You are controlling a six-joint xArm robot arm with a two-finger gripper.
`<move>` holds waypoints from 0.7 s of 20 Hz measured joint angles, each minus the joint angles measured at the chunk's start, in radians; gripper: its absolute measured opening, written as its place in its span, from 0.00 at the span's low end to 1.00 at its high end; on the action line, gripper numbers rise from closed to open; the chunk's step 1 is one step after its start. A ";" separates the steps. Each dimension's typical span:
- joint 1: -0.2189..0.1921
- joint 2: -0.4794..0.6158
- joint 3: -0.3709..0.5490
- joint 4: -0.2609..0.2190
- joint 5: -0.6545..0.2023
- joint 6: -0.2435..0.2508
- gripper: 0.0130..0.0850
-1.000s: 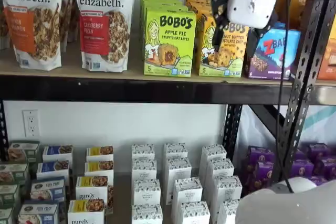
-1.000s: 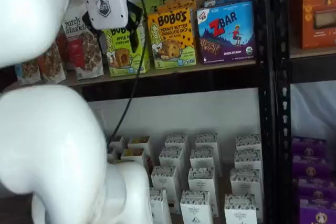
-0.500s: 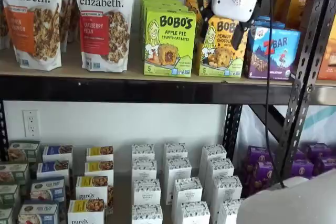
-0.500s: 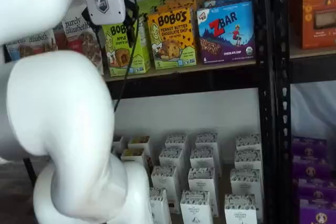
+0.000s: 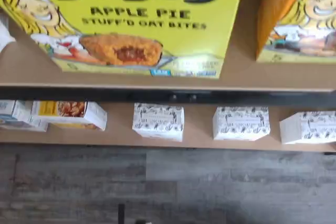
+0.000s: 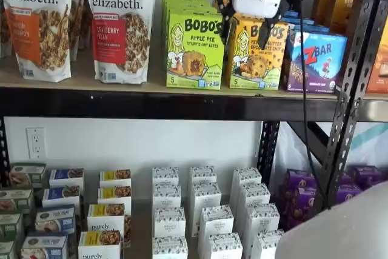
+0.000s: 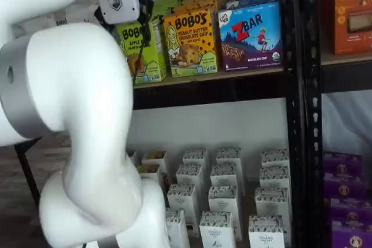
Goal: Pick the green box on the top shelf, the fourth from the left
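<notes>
The green box (image 6: 195, 50), a lime Bobo's Apple Pie carton, stands at the front of a row on the top shelf (image 6: 91, 83). It also shows in the other shelf view as the green box (image 7: 144, 50), half hidden by my arm. My gripper (image 6: 254, 17) hangs just right of it, in front of the yellow-orange Bobo's box (image 6: 254, 59). Its black fingers stand wide apart on either side of the white body, open, with nothing between them. In the wrist view the green box (image 5: 131, 19) fills the upper left of the picture close up, standing on the tan board (image 5: 157, 80).
Purely Elizabeth bags (image 6: 121, 25) stand left of the green box, and a ZBar box (image 6: 315, 59) sits beyond the orange one. A black upright (image 6: 354, 71) rises at the right. White cartons (image 6: 203, 210) fill the lower shelf. My bulky white arm (image 7: 75, 114) blocks much of one shelf view.
My gripper has slid left and slightly up along the top shelf, from the ZBar side toward the green box. Its fingers stay spread. No box has moved.
</notes>
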 joint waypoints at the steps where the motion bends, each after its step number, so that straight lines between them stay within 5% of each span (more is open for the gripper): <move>1: 0.003 0.010 -0.008 -0.002 -0.003 0.003 1.00; 14: 0.029 0.132 -0.101 0.000 -0.042 0.028 1.00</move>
